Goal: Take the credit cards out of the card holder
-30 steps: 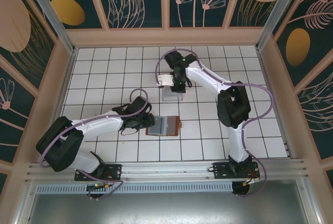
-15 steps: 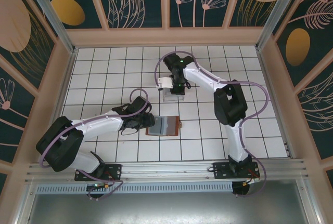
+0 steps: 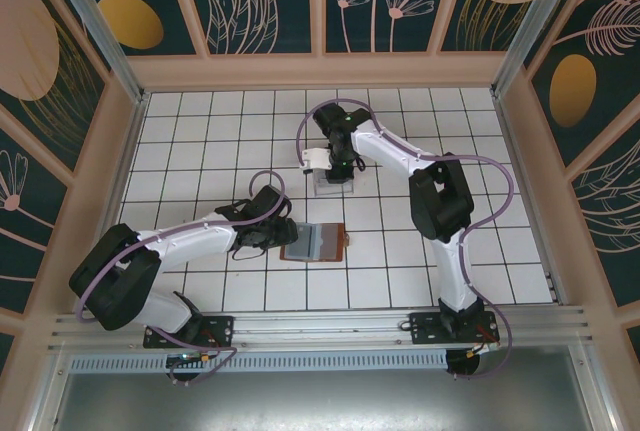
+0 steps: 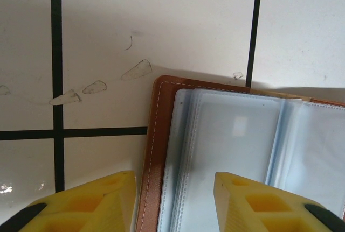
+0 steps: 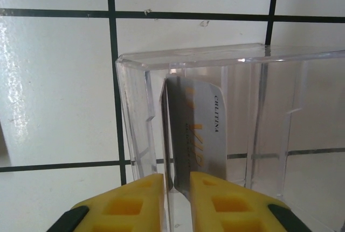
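Observation:
The brown card holder (image 3: 315,242) lies open on the tiles, its grey-blue pockets (image 4: 232,151) facing up. My left gripper (image 3: 278,236) is open at the holder's left side. In the left wrist view that gripper (image 4: 175,181) straddles the leather edge (image 4: 156,151), one finger over the tile and one over the pockets. A grey credit card (image 5: 202,129) with orange lettering stands slanted inside the clear stand. My right gripper (image 5: 177,181) is around the card's near end, jaws narrowly apart, so the card leans loose between them. From above the right gripper (image 3: 335,173) is over the stand.
The clear acrylic stand (image 5: 215,57) sits on the white tiled table (image 3: 200,131) behind the holder, seen from above as a small box (image 3: 330,187). Small scraps of clear tape (image 4: 137,70) stick to the tile left of the holder. Wooden walls ring the table.
My right arm has edged slightly left and lower over the stand, and its jaws have parted a little around the card. The left arm and the holder have not moved.

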Action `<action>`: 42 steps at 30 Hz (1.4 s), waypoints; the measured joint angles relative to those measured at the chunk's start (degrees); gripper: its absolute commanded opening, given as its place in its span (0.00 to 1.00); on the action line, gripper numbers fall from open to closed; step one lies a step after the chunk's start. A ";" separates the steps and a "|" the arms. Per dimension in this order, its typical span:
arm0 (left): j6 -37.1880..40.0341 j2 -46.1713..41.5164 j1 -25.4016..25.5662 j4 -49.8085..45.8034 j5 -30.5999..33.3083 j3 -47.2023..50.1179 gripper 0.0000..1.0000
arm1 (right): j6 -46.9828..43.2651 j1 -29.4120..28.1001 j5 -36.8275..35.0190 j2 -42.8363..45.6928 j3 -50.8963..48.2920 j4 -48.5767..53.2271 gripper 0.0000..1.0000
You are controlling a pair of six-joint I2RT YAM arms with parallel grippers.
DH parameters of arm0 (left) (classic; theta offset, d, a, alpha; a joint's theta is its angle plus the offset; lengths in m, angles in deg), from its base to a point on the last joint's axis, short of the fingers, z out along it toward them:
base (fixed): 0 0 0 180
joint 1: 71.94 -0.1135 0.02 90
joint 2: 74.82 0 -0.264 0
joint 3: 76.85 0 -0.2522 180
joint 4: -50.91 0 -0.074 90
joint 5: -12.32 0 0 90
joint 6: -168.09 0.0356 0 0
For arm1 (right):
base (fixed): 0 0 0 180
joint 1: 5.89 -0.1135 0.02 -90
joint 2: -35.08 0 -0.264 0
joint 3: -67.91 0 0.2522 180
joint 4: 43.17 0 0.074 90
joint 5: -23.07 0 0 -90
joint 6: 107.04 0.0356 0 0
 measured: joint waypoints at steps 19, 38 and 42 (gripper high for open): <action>-0.02 -1.18 0.00 -0.24 0.26 0.37 0.43 | 0.04 0.00 -4.63 0.31 -1.57 -7.61 0.28; -0.04 -1.40 0.00 -0.39 0.94 0.85 0.45 | 2.08 -0.28 -0.85 6.75 -8.46 -6.25 0.41; -0.04 -1.40 0.00 -0.39 1.11 0.85 0.45 | 2.08 -0.39 -0.35 6.75 -10.71 -6.95 0.42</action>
